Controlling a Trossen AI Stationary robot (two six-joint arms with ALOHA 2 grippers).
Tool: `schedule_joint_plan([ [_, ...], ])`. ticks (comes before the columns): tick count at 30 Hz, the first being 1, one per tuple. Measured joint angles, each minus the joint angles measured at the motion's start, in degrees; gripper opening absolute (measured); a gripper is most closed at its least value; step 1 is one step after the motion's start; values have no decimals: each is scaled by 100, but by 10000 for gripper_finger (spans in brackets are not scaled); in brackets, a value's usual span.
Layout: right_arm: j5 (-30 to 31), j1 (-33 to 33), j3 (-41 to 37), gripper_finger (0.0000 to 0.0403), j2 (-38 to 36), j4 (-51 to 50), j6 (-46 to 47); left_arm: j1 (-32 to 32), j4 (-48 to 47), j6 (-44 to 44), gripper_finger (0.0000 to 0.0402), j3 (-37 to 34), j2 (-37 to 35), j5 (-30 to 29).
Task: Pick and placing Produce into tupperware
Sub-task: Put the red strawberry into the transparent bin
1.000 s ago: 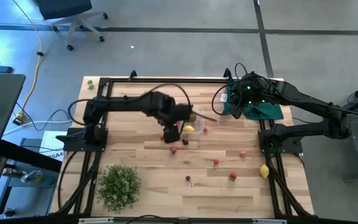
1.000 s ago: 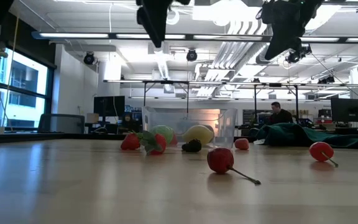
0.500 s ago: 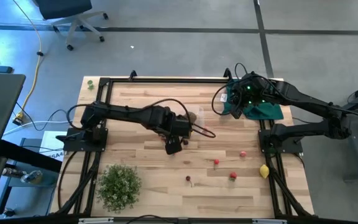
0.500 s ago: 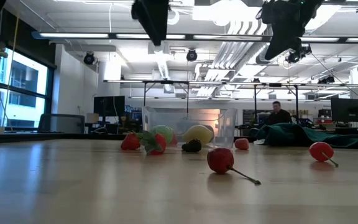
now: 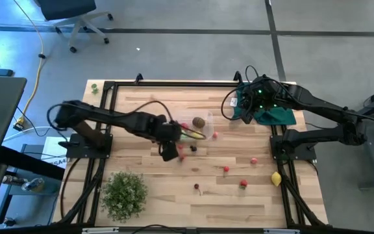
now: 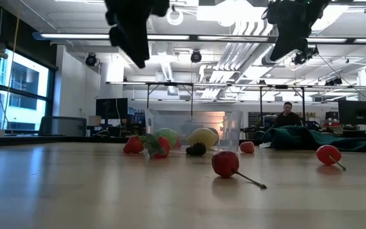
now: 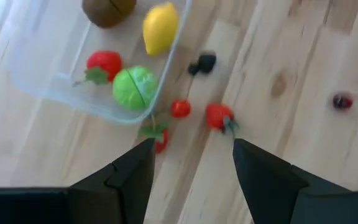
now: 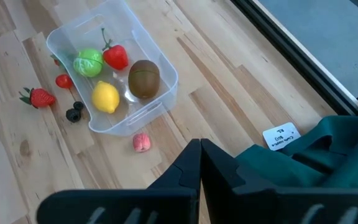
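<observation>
The clear tupperware (image 5: 199,127) (image 7: 42,87) (image 8: 160,59) sits at the middle of the table and holds a green ball (image 7: 134,87), a lemon (image 7: 160,28), a kiwi (image 8: 144,79) and a red strawberry (image 7: 103,62). Beside its near wall lie a leafy red fruit (image 7: 158,137), a tiny red one (image 7: 180,107), a strawberry (image 7: 219,116) and a black berry (image 7: 202,62). My left gripper (image 5: 169,153) (image 7: 192,149) hangs open above these loose fruits, holding nothing. My right gripper (image 8: 199,152) is shut and empty, high over the far right corner.
More small red fruits (image 5: 254,160) (image 5: 226,169) (image 5: 243,184), a cherry (image 5: 197,188) and a lemon (image 5: 276,178) are scattered on the near right of the table. A bushy plant (image 5: 123,194) stands near left. A dark green cloth (image 5: 274,116) lies far right.
My left gripper has come down and gone toward the table's near and left edges, away from the tupperware, and now hangs over the loose fruits beside it. It has stayed open. The fruits and the tub have not moved.
</observation>
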Motion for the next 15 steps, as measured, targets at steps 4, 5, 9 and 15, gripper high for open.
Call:
schedule_joint_plan([
  [4, -2, 1, 0, 0, 1, 1, 0, 175, 889, -9, 207, -1169, -568, 188],
  [5, -2, -2, 0, 0, 0, 1, 0, 187, 1069, -9, 207, -1414, -670, 189],
  [9, 0, -2, 0, 0, -2, 3, 0, 351, 1782, 183, 207, -2286, -1039, 241],
  [15, -1, 1, 0, 0, -2, 1, 0, 737, 3100, 686, 207, -3400, -1291, 723],
])
